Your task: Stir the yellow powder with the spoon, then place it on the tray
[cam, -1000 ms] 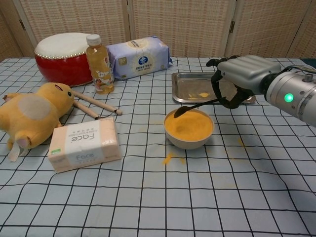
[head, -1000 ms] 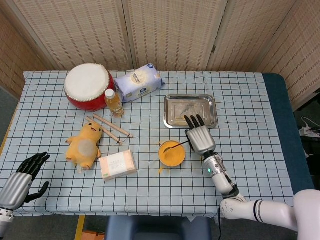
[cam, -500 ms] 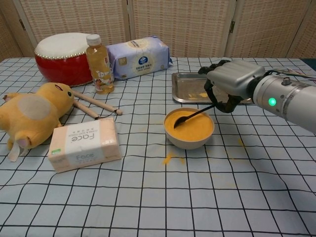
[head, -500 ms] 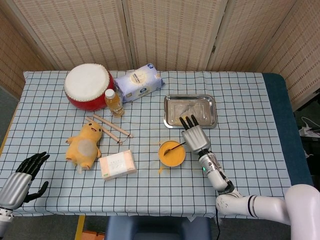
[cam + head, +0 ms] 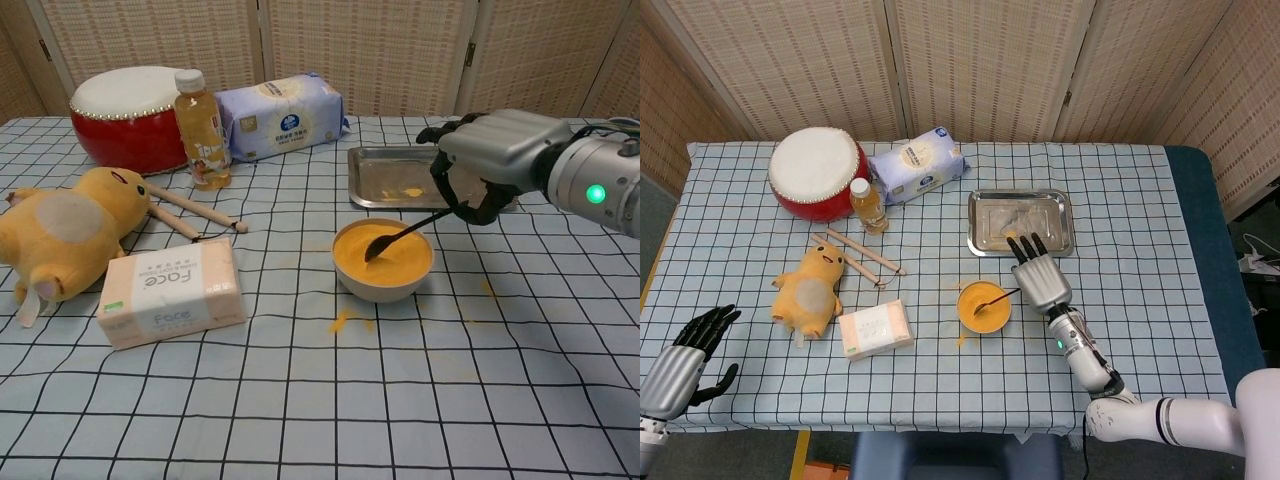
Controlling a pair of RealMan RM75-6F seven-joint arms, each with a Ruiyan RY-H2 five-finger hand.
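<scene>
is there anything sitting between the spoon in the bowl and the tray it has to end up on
Nothing visible. The right hand holds the spoon with its tip in the bowl of yellow powder, and the metal tray lies just behind the bowl with only bare tablecloth between them.

Right hand [image 5: 490,150]: silver back, black fingers, green wrist light; left hand [image 5: 685,352] alike; white forearm.

Bright, even indoor light; soft shadows, sharp focus.

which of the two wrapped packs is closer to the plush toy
The pink-and-white Face tissue pack, right beside the plush toy; the blue-and-white pack lies far back by the drum.
</scene>
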